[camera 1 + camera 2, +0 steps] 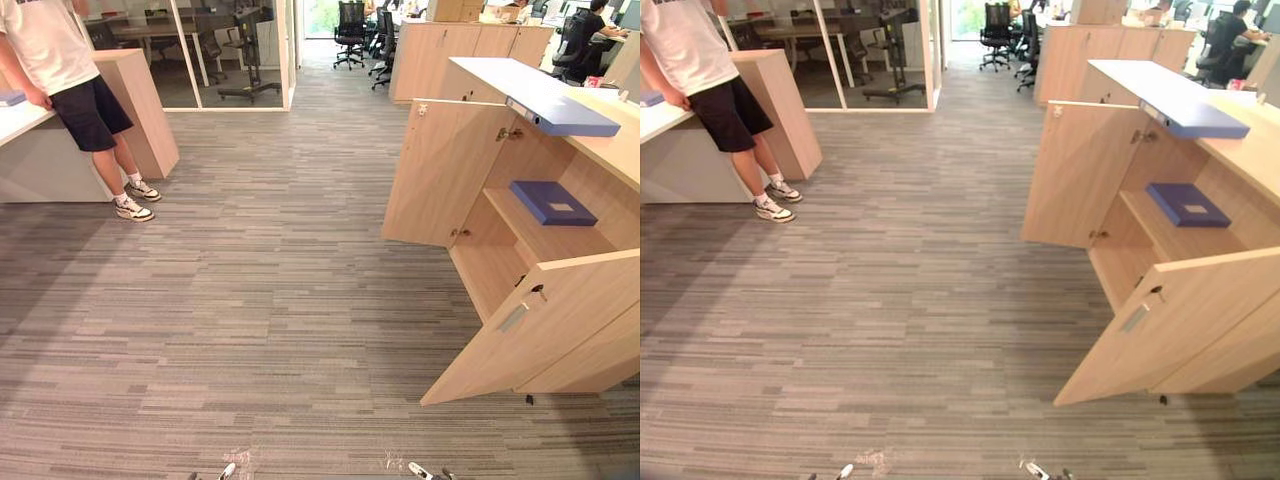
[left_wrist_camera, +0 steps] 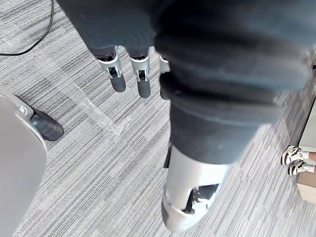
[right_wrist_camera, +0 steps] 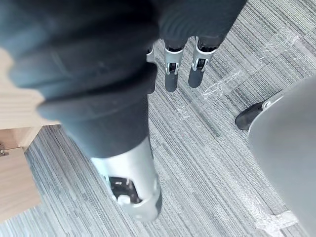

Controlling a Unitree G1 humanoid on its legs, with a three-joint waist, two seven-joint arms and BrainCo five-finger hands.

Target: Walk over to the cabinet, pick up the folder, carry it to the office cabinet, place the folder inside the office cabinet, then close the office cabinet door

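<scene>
While the dark blue folder [image 1: 552,202] lies flat on the wooden shelf [image 1: 540,243] inside the open office cabinet [image 1: 610,150] at the right of the frame, both robot hands hang empty above the carpet. The folder is a thin rectangle with a small pale label on its cover. Its long axis runs from upper left to lower right in the frame, along the shelf.

The cabinet is pale wood-grain board with both doors swung out. The far door [image 1: 440,170] stands at centre right, and the near door [image 1: 540,325] sits at lower right with a small metal handle on its face. A long pale blue binder [image 1: 560,108] rests on the cabinet top, slanting the same way as the folder.

The left robot hand [image 2: 142,79] has its silver, dark-tipped fingers straight and slightly apart, holding nothing. The right robot hand [image 3: 170,74] looks the same, fingers extended and empty.

The carpet [image 1: 260,300] is grey with fine horizontal stripes. At upper left a person [image 1: 70,70] in a white shirt and dark shorts leans against a white table [image 1: 20,122].
</scene>
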